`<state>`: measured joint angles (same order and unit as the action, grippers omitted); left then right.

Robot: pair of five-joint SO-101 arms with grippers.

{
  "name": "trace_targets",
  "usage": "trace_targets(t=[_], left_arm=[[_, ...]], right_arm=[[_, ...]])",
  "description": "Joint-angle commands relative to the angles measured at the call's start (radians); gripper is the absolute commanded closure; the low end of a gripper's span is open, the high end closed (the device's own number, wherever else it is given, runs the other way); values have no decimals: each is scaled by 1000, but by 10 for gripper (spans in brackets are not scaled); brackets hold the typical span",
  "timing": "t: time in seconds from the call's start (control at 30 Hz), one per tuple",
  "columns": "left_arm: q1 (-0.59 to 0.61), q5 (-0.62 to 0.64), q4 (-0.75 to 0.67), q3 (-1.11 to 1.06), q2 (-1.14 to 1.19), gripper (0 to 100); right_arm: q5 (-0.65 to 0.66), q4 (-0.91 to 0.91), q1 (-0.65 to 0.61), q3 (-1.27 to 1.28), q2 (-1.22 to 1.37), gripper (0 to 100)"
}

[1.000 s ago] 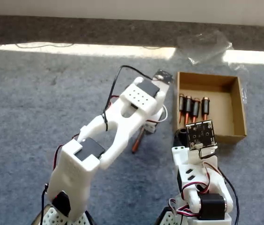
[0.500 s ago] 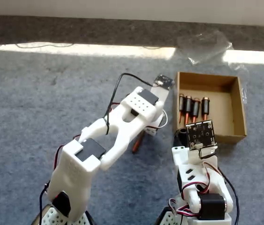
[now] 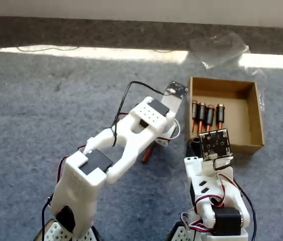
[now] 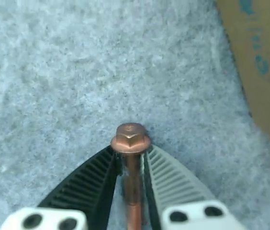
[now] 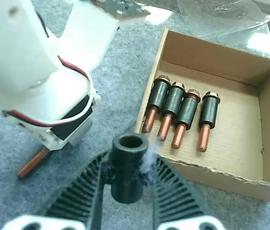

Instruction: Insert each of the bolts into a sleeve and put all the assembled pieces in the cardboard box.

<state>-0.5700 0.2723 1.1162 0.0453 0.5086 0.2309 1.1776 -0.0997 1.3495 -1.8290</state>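
Carrying out the insertion step: closing the left claw (image 4: 131, 153) on a bolt near the cardboard box (image 5: 211, 55), clamping a sleeve (image 5: 126, 175) mouth-up in the right claw (image 5: 129, 162) just outside that box and its four assembled pieces (image 5: 180, 112), and judging a firm grip on the bolt as the next requirement.

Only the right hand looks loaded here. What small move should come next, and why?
Probably finish closing the left hand on the bolt, then lift it off the table. The left hand is still closing on a copper bolt, the right hand holds a black sleeve whose bore is empty, and the two are apart. Four assembled pieces lie in the cardboard box.
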Motion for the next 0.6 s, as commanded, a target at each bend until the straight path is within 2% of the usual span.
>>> trace_targets(t=[0.0,0.13,0.43,0.57], left_arm=[[53,-183,17,35,-68,956],[59,-313,80,45,-159,995],[64,-328,117,-41,-409,996],[64,-471,117,-111,-552,996]], right_arm=[[9,-35,7,-8,-7,995],[9,-35,7,-8,-7,995],[9,-36,5,-7,-7,995],[6,-36,4,-7,-7,995]])
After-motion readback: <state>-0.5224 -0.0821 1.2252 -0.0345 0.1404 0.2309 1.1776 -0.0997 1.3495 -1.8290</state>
